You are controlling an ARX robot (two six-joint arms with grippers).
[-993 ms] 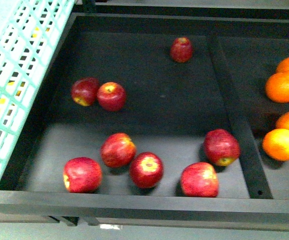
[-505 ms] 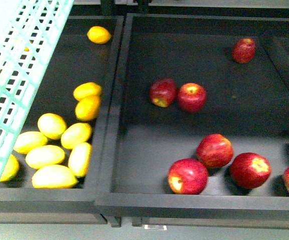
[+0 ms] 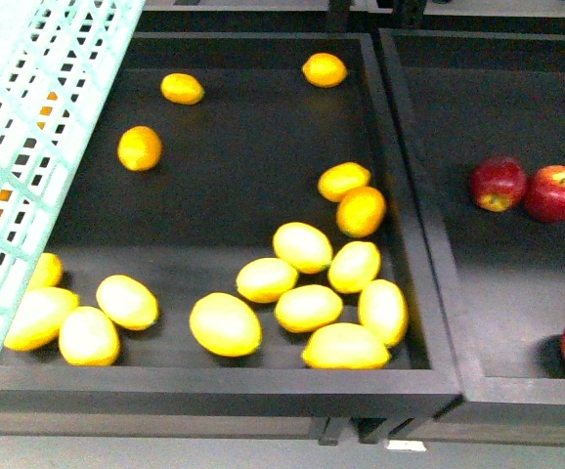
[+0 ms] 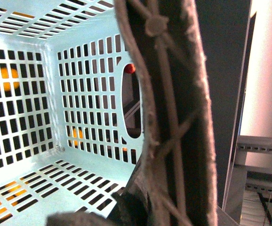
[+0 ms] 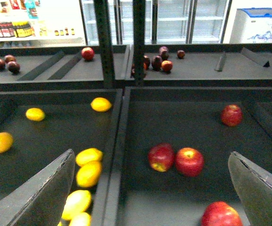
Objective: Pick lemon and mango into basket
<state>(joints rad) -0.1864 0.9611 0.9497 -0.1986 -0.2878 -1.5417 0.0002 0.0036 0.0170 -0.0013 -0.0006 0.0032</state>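
Note:
Several yellow oval lemons (image 3: 224,323) lie in a black bin (image 3: 214,386), most of them near its front wall. The mango is out of view. The turquoise slotted basket (image 3: 38,147) hangs tilted at the left edge of the front view. In the left wrist view its inside (image 4: 79,94) fills the picture, and my left gripper (image 4: 126,207) is shut on its turquoise edge. My right gripper (image 5: 150,197) is open with nothing between its fingers (image 5: 37,193). It hovers over the wall between the bin of lemons (image 5: 89,174) and the apple bin.
Red apples (image 3: 527,186) lie in the bin to the right, behind a black dividing wall (image 3: 419,225). Smaller orange-yellow fruits (image 3: 140,148) sit toward the bin's back. In the right wrist view, upright posts (image 5: 103,42) and a rear shelf of dark fruit (image 5: 157,59) stand behind.
The front view has swept left: the apple bin and tangerines slid off to the right and the bin of lemons now fills the middle. The basket stays at the left edge.

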